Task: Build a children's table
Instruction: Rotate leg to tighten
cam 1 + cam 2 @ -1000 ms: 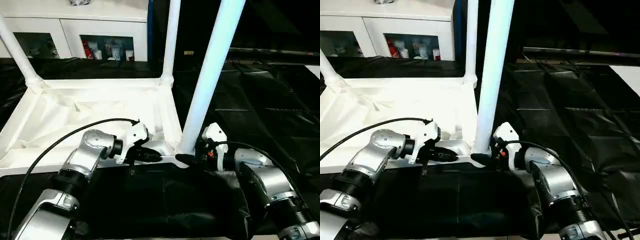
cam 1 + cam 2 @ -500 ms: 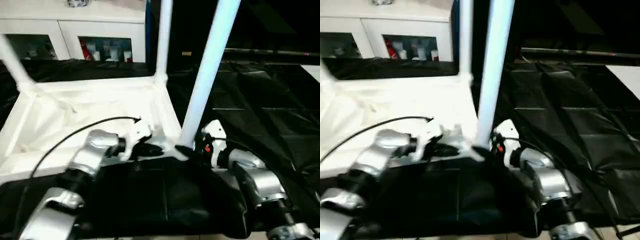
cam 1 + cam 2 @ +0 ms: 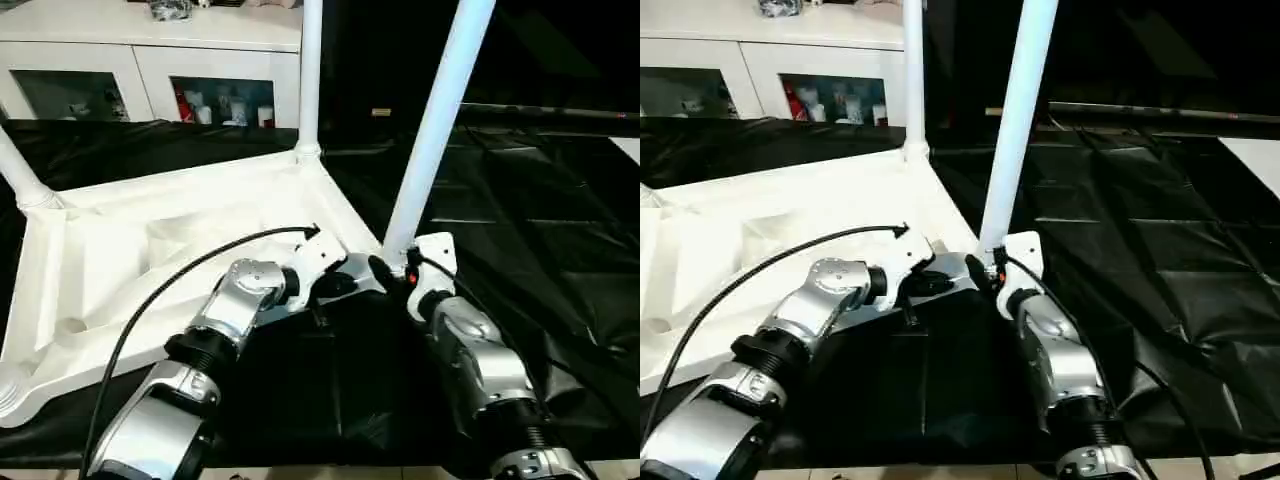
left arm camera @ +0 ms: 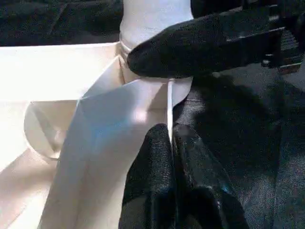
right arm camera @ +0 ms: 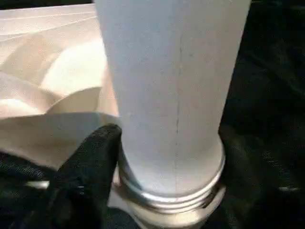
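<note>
The children's table lies upside down, its white rimmed top (image 3: pixel 120 250) on the black cover. Three white legs stand up from its corner sockets: one at the far left (image 3: pixel 18 172), one at the back (image 3: pixel 309 80) and one at the near right corner (image 3: pixel 435 130). My left gripper (image 3: pixel 338 285) is shut on the top's thin rim (image 4: pixel 168 102) just beside that near corner. My right gripper (image 3: pixel 393 268) is closed around the base of the near leg (image 5: pixel 171 71), with one black finger (image 5: pixel 86 176) against its collar.
The black-covered work table (image 3: pixel 560 250) stretches away to the right. Behind it stands a white cabinet (image 3: pixel 150 60) with small items behind its glass doors. A black cable (image 3: pixel 180 275) arcs over my left forearm. The top's near left corner socket (image 3: pixel 10 392) carries no leg.
The view has shifted. The table top has turned, and its near right corner, with the leg and both grippers, now sits farther from me. Both grips look the same.
</note>
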{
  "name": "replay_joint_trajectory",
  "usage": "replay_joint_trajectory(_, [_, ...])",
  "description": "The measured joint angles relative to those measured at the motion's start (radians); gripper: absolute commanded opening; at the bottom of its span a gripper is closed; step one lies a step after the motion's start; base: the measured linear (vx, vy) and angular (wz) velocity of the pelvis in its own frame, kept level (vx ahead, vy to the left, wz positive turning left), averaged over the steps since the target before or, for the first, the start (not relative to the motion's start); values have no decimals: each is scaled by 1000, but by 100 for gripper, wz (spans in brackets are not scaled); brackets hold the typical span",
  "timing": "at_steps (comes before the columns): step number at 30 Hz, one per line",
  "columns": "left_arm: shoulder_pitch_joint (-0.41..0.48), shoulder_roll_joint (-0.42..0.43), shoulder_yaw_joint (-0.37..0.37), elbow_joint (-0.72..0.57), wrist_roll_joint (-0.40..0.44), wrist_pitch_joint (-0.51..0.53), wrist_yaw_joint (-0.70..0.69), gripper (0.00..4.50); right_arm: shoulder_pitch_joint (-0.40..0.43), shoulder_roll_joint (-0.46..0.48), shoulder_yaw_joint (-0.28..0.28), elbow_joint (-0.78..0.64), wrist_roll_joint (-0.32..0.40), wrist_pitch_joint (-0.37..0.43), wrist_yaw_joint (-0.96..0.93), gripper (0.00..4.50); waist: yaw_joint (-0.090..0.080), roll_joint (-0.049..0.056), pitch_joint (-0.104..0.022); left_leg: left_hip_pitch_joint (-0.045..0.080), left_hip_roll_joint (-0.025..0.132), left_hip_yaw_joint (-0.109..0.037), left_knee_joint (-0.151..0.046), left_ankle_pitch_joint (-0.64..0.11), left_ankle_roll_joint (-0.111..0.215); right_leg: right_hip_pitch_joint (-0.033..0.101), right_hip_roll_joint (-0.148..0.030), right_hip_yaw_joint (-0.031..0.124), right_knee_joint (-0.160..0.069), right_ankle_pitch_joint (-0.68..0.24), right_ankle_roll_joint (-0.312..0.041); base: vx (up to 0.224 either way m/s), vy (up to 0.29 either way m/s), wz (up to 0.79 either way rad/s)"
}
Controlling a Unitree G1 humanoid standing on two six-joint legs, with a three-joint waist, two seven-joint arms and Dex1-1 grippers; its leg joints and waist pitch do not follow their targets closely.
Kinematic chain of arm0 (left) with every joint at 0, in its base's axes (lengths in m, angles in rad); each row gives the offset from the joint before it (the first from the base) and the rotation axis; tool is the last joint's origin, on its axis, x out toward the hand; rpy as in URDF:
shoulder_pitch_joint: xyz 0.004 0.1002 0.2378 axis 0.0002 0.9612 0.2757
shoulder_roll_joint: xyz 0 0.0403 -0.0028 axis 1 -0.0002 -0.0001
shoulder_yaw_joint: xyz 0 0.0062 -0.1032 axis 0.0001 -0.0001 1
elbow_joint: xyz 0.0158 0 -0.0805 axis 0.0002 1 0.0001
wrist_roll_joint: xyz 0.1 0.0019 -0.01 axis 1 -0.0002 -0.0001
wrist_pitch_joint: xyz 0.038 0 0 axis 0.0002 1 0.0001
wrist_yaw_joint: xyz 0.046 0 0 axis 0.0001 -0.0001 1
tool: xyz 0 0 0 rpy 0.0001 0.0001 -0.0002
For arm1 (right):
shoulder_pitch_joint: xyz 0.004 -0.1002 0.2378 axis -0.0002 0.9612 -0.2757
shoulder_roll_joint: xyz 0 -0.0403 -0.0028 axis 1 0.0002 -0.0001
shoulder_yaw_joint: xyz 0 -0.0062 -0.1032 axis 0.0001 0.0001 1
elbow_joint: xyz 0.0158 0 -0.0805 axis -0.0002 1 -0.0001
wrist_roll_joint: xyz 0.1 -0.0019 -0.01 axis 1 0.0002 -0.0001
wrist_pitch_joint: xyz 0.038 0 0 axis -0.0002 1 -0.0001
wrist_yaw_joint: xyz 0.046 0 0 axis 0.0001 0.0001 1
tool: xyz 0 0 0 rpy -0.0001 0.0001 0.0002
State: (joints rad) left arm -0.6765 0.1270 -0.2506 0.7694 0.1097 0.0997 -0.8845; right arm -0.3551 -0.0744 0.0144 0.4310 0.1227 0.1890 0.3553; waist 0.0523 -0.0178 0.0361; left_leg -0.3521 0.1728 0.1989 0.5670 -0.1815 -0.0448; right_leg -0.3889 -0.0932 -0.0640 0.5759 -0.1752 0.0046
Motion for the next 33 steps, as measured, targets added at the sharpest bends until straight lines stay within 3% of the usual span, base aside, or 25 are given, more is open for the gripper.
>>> replay_joint_trajectory(4, [17,65,5,-16,-34,-30,-103,0,3,-84,54,-35,23,31,179,383,-1,1,1,0,1,0,-4,0,0,-2,1,-1,2,1,-1,0,0,0])
replay_joint_trajectory(9, [59,135,3,-82,-70,-44,-263,0,7,-184,122,-75,36,35,375,383,7,2,1,0,2,0,-7,0,0,-2,1,-2,2,3,-5,0,0,0])
replay_joint_trajectory(14, [93,205,1,-127,-108,-47,-382,0,22,-255,151,-138,88,75,580,383,6,2,1,-2,2,1,-6,0,0,-3,1,-1,2,0,-5,0,0,0])
replay_joint_trajectory(20, [102,227,9,-129,-116,-58,-412,0,23,-281,179,-141,88,79,622,383,2,1,1,-1,2,1,-6,0,0,-4,1,-1,4,1,-5,0,0,0])
replay_joint_trajectory(33, [116,241,11,-153,-125,-45,-419,0,17,-272,176,-130,88,72,618,285,-2,1,2,-2,2,1,-6,0,0,-6,2,-1,4,1,-5,0,0,0])
